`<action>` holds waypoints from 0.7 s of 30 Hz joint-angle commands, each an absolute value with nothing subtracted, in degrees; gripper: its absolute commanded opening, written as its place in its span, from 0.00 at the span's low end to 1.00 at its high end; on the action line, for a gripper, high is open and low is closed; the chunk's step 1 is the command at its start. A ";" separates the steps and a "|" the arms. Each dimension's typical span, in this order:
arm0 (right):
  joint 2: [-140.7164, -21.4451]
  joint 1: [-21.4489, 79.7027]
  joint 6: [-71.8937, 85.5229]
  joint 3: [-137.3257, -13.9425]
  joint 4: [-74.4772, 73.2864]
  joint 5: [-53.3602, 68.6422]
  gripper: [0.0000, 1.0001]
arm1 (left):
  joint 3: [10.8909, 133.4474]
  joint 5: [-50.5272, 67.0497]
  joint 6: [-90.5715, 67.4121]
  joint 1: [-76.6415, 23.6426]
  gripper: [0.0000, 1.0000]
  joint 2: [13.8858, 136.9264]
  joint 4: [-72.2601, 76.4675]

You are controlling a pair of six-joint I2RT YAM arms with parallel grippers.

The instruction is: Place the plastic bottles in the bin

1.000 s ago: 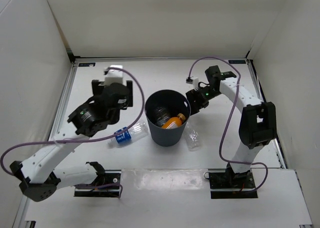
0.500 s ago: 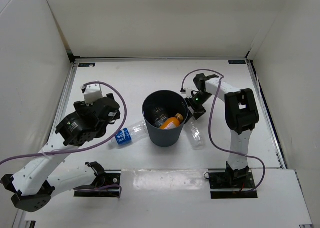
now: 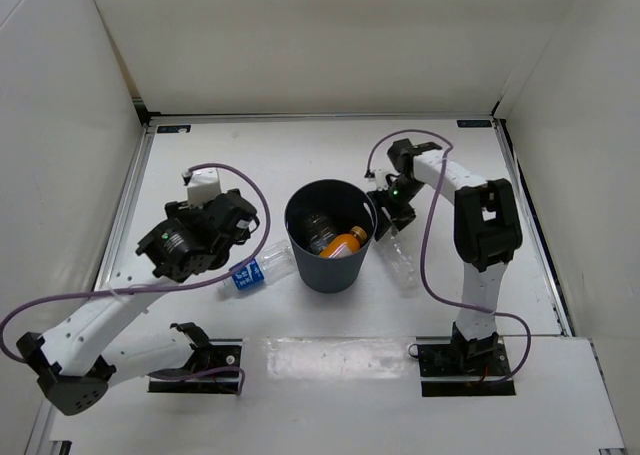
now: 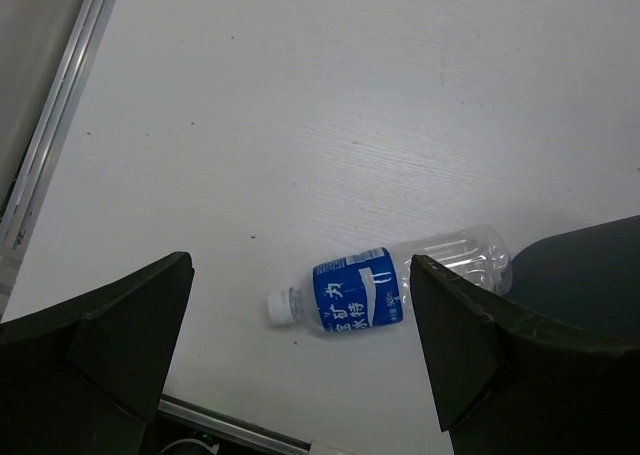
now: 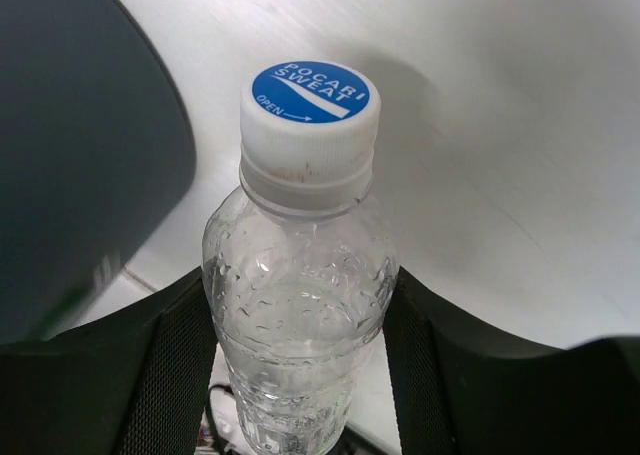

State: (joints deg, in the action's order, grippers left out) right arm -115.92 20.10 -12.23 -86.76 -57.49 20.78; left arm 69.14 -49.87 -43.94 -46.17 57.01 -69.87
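Observation:
The dark grey-blue bin (image 3: 306,258) stands mid-table with an orange bottle (image 3: 347,242) and a dark-labelled bottle (image 3: 318,226) inside. A clear bottle (image 3: 403,261) lies just right of the bin. My right gripper (image 3: 392,221) is shut on it, and in the right wrist view both pads press its body (image 5: 300,305) below the white cap (image 5: 310,105). A blue-labelled bottle (image 3: 257,269) with a white cap lies left of the bin. My left gripper (image 3: 238,225) hangs open above it, fingers spread either side of the bottle (image 4: 392,289), apart from it.
White walls enclose the table on three sides. A metal rail (image 3: 128,210) runs along the left edge. The bin's wall (image 5: 80,155) sits close to the left of my right gripper and fills the lower right corner (image 4: 590,275) of the left wrist view.
My right gripper has closed on the clear bottle beside the bin. The left arm swung out to the left and came back toward the blue-labelled bottle, still open.

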 commanded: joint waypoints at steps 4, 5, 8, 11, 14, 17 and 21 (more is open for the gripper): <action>-107.23 8.19 -10.29 -100.18 -64.24 25.30 0.02 | 67.94 -48.16 -44.64 -44.65 1.00 63.88 -65.65; -106.44 2.78 -9.76 -102.28 -64.86 27.40 0.02 | 68.11 -48.08 -45.87 -44.30 1.00 65.20 -65.92; -102.50 -4.80 -4.76 -109.50 -61.98 44.51 0.00 | 68.64 -46.76 -51.31 -42.19 1.00 68.45 -66.88; -99.34 -5.11 -2.02 -117.31 -56.96 50.43 0.00 | 68.38 -45.71 -57.11 -39.99 1.00 70.39 -67.85; -96.17 -2.47 -3.61 -120.49 -51.27 55.88 0.00 | 66.89 -43.69 -59.85 -38.32 1.00 70.58 -65.66; -91.15 -0.09 2.34 -115.79 -38.82 61.68 0.00 | 65.22 -41.75 -58.90 -37.88 1.00 69.53 -59.97; -85.79 8.50 2.40 -109.17 -30.23 69.86 0.00 | 63.37 -38.51 -57.21 -37.36 1.00 68.38 -57.39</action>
State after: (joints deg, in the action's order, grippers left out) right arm -86.96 4.97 0.95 -113.08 -38.87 60.14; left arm 64.14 -41.58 -56.80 -37.98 70.54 -61.52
